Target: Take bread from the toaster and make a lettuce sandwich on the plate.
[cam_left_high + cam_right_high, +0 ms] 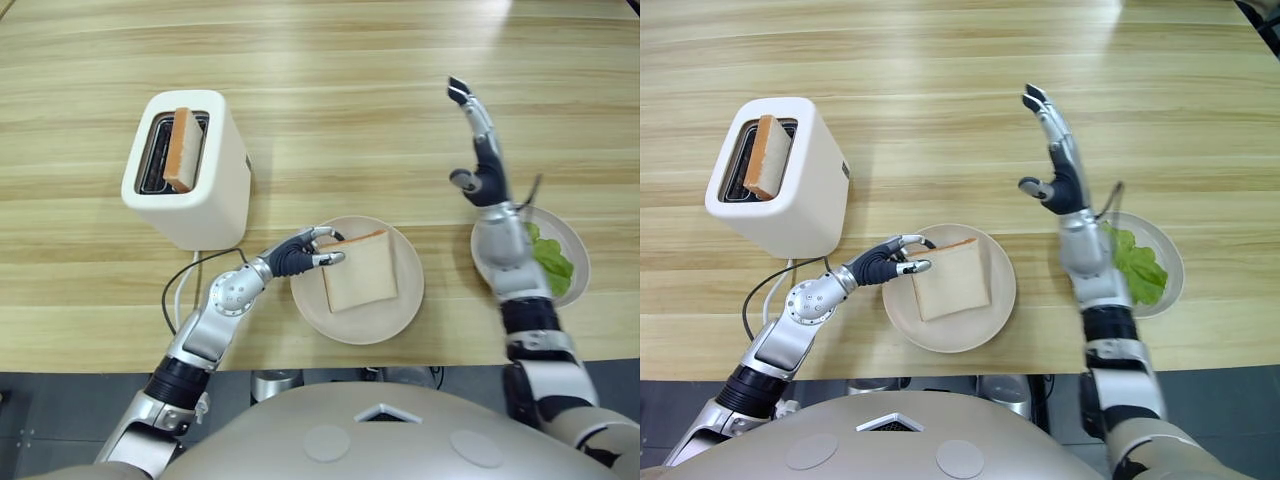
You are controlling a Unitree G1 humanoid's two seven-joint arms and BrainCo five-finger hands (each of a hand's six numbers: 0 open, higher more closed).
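Note:
A white toaster (195, 185) stands at the left with one slice of bread (182, 150) sticking up from its slot. On the beige plate (385, 315) in the middle lies another bread slice (360, 272). My left hand (305, 252) rests at that slice's left edge, fingers curled against it. A smaller plate (572, 240) at the right holds green lettuce (552, 260). My right hand (478, 140) is raised above the table, left of the lettuce plate, fingers stretched out and holding nothing.
My left hand's black cable (185, 280) loops over the table between the toaster and my left arm. The wooden table (340, 100) stretches bare behind the plates.

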